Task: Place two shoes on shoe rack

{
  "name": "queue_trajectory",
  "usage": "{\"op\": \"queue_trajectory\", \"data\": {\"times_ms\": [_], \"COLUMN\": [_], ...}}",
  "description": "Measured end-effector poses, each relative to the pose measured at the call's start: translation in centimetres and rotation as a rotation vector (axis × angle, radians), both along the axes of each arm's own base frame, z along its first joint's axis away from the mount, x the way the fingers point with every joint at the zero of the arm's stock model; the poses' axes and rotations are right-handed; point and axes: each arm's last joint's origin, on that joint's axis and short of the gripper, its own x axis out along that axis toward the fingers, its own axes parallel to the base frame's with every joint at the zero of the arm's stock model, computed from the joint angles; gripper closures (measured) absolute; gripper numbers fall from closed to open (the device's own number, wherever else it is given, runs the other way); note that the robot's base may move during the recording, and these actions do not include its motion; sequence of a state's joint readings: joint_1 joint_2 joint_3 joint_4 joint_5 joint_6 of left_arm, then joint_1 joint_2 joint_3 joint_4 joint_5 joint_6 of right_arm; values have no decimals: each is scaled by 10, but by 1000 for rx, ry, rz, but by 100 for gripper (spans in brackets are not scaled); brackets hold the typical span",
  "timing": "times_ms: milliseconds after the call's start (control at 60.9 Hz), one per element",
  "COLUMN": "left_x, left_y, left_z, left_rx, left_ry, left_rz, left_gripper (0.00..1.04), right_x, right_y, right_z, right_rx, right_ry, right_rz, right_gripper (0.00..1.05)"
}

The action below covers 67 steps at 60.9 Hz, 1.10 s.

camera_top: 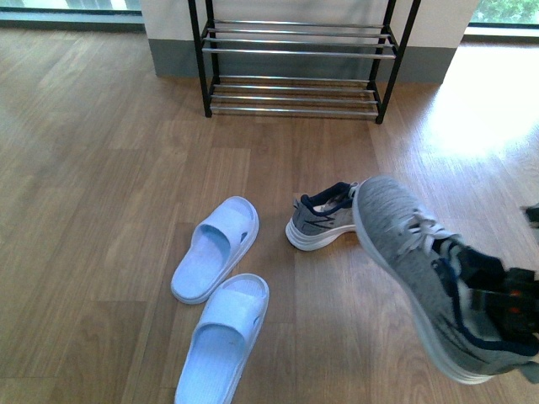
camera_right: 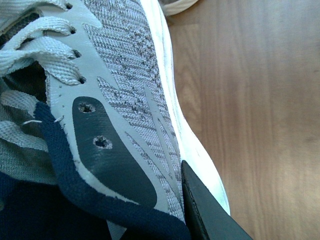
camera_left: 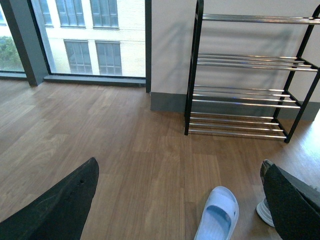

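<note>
Sneaker up on my right side. The right gripper [camera_top: 498,305] is clamped on the collar of the lifted sneaker [camera_top: 413,273], back near the heel. The shoe hangs tilted above the wooden floor [camera_top: 101,168], toe aimed toward the shoe rack [camera_top: 299,63]. In the right wrist view, one dark finger [camera_right: 210,210] presses flat against the grey knit side, right by the navy lining, so that grip looks firm.

The second sneaker [camera_top: 322,222] sits on the floor just past the lifted one's toe, and I can only see part of it behind that toe. The rack stands against the wall, well apart from both shoes, with open floor between.

Two pale blue slippers lie left of the second sneaker, the far slipper [camera_top: 216,248] and the near slipper [camera_top: 225,337], close together.

The left gripper [camera_left: 180,167] is spread wide with nothing between its fingers, hanging over the floor and facing the rack.
</note>
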State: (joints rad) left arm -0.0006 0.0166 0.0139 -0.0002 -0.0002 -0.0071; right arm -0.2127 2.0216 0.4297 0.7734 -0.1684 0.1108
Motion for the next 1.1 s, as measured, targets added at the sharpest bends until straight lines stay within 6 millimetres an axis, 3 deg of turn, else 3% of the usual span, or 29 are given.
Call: {"op": "queue_trajectory", "data": {"times_ms": [197,443,1100], "left_x": [0,0,0], "left_y": [0,0,0], "left_z": [0,0,0], "left_rx": [0,0,0], "left_ry": [0,0,0], "left_rz": [0,0,2], "left_gripper": [9,9,9], "right_x": [-28,-79,-80], "right_y": [-17,-17,-17], "right_z": [62,114,118], "right_rx": [14,-17,-17], "right_ry": [-146,-319,-342], "right_rz": [-88,-142,-129], "right_gripper": [103,103,103]}}
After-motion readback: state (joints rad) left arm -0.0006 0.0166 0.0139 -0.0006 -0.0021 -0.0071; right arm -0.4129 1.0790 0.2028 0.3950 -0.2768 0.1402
